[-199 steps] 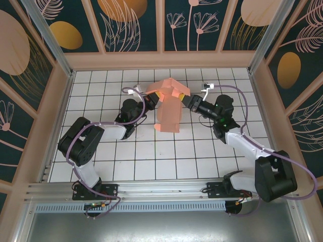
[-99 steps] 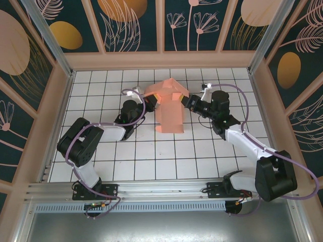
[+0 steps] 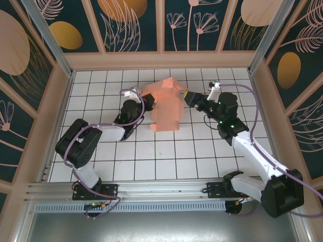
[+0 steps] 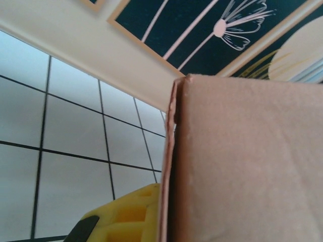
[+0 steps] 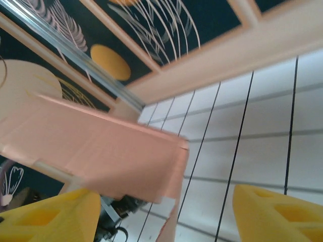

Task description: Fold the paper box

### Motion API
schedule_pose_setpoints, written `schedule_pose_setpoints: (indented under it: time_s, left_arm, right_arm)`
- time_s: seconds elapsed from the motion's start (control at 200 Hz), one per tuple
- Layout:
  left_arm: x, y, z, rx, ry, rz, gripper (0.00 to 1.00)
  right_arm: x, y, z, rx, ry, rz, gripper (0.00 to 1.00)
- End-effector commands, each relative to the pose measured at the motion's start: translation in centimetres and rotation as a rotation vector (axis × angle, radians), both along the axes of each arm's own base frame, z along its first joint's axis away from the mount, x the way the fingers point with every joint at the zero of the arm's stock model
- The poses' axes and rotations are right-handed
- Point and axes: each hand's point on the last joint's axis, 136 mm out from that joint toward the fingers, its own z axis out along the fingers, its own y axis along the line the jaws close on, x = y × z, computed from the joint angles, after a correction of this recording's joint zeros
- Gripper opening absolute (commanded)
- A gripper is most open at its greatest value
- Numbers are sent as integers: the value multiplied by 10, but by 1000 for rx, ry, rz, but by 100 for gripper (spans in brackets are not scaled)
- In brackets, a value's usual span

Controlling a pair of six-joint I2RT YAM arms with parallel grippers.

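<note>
- Salmon-pink thin-card paper box (image 3: 166, 108): matte and half-folded, with creased flaps bunched at the far end and a flat panel running toward my bases. The walls aren't closed up.
- It's mid-table toward the far wall, between my two grippers.
- Left gripper (image 3: 146, 101): clenched on the box's left edge, ribbed yellow finger pad (image 4: 126, 222) flush against the card.
- Right gripper (image 3: 190, 97): yellow fingers (image 5: 275, 212) spread wide, holding nothing, just beside the box's right flap.
- White tiled table (image 3: 151, 156), smooth with a dark grid.
</note>
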Motion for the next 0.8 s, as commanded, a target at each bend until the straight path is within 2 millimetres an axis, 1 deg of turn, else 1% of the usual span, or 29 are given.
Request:
schedule_pose_setpoints:
  time_s: [0.0,0.08,0.175,0.2,0.24,0.3,0.31,0.32,0.365,0.455,0.571,0.666,0.796]
  left_arm:
    - [5,13,5,40,-20,72,0]
    - [7,19,2,81,-30,104,0]
    - [8,30,-2,151,-46,168,0]
    - [8,32,-3,173,-49,187,0]
    - [8,35,-5,208,-53,207,0]
    - [7,39,-9,255,-52,237,0]
    - [6,39,1,245,-69,242,0]
    - [5,40,3,247,-74,244,0]
    - [4,42,5,259,-79,255,0]
    - [3,44,5,269,-81,269,0]
    - [2,46,7,273,-83,272,0]
    - [1,46,4,290,-80,272,0]
    - [1,47,5,298,-82,272,0]
  right_arm:
    - [-2,-12,23,-83,-95,-95,70]
    - [-4,-7,35,-118,-119,-111,70]
    - [-6,10,48,-149,-133,-100,68]
    - [-3,13,49,-158,-131,-100,68]
    - [-5,27,52,-174,-131,-72,66]
    - [-2,43,51,-193,-116,-50,64]
    - [-1,45,51,-195,-112,-47,64]
    - [0,48,50,-198,-107,-42,64]
    - [4,60,46,-203,-80,-23,62]
    - [13,77,38,-205,-33,-4,58]
    - [27,90,24,-206,39,4,53]
    - [35,98,16,-207,76,9,46]
    - [44,106,6,-203,117,24,42]
